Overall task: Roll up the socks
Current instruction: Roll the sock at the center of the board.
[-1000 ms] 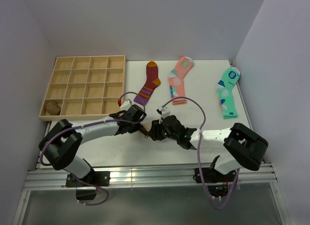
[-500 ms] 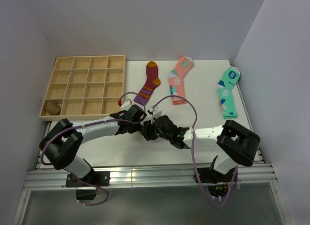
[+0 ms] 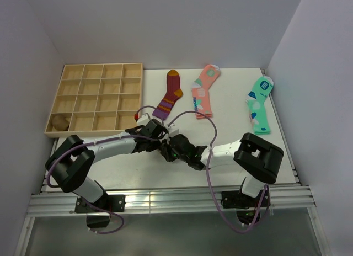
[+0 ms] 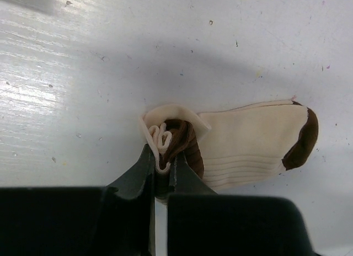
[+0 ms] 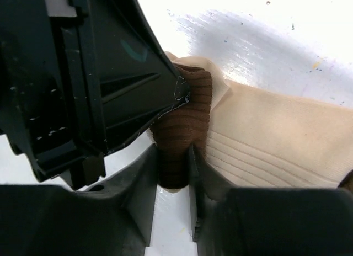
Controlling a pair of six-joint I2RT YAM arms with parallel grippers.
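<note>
beige ribbed sock (image 4: 248, 143), rolled brown knit cuff (image 5: 185, 123), scuffed table (image 4: 165, 41)

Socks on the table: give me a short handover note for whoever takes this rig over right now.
Left gripper: shut on the rolled end of the beige sock, with brown fabric wrapped inside.
Right gripper: closing on the brown sock at that same end, right beside the left fingers.
Location: mid-table, close in front of the arms.
Done: only a small roll started at the end away from the toe.
Left: the beige foot and its dark toe lie flat and unrolled, so the roll has to go on toward the toe.
</note>
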